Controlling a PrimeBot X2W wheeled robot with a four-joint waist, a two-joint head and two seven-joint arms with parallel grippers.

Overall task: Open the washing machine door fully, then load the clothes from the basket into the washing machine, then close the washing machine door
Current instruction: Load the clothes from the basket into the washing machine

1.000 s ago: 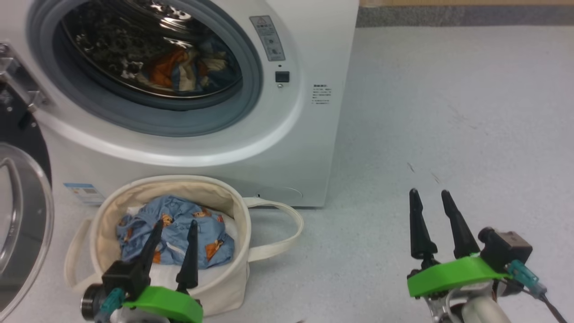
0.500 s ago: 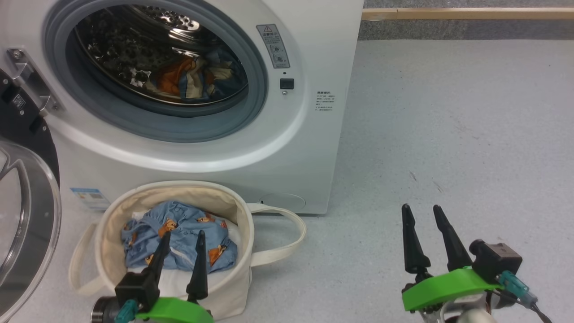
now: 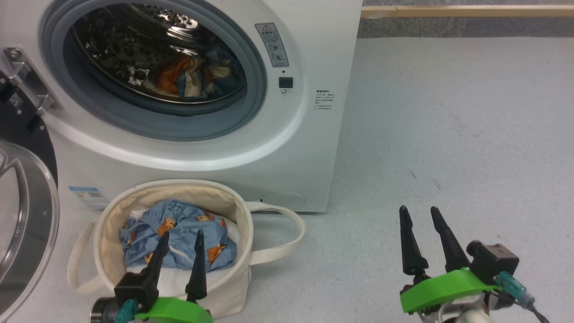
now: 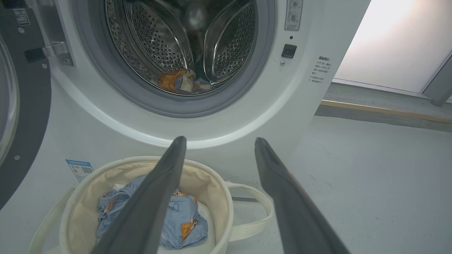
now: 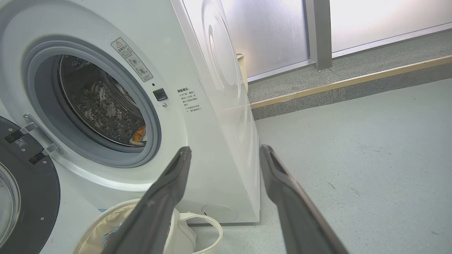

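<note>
The white washing machine (image 3: 291, 143) stands with its drum open. Its black-rimmed glass door (image 3: 22, 202) is swung out to the left. A light-blue and orange garment (image 3: 188, 78) lies inside the drum (image 4: 180, 79). On the floor in front sits the cream basket (image 3: 242, 224) with blue printed clothes (image 3: 179, 229) inside. My left gripper (image 3: 182, 233) hovers open over the basket's near rim, nothing between its fingers (image 4: 220, 139). My right gripper (image 3: 418, 209) is open above bare floor, right of the machine (image 5: 226, 149).
A white pad (image 3: 170, 278) lies under the clothes in the basket. The basket's loop handle (image 3: 287, 233) sticks out to the right. A wood-edged step (image 3: 466, 11) runs along the back, with frosted glass panels (image 5: 275, 31) above it. Grey floor (image 3: 448, 125) spreads to the right.
The head view has shifted slightly, so the machine and basket sit a little lower and to the right. Both grippers stay open with nothing taken hold of.
</note>
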